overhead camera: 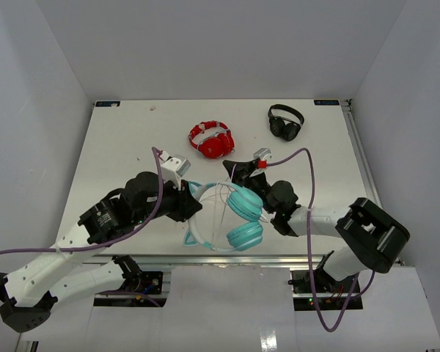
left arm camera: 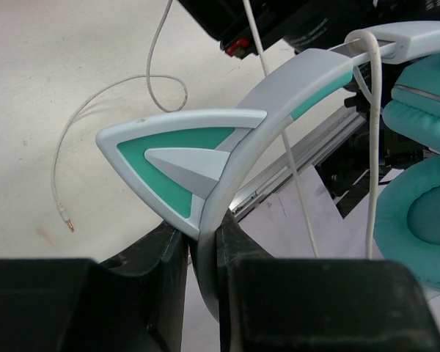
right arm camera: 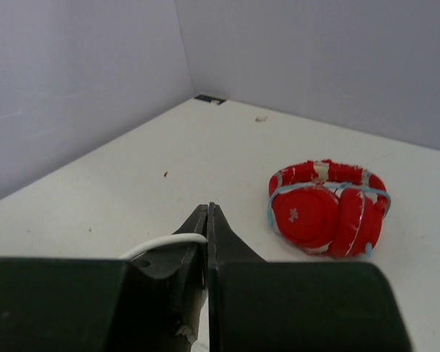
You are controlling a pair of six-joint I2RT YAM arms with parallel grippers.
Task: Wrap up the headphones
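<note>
over the table (overhead camera: 117,147) front, left gripper (left arm camera: 203,238) jaws clamp the teal headphones (overhead camera: 246,204) headband (left arm camera: 293,88); right gripper (right arm camera: 207,220) jaws pinch white cable (right arm camera: 163,243).

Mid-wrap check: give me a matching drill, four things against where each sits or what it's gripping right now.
Things:
1. left pincer
2. right pincer
3. red headphones
4. black headphones

Places or states:
A. far right part of the table
B. shut on the white cable
C. shut on the pale headband
D. far side, near the middle

Pairs: 1-C, 2-B, 3-D, 4-A
</note>
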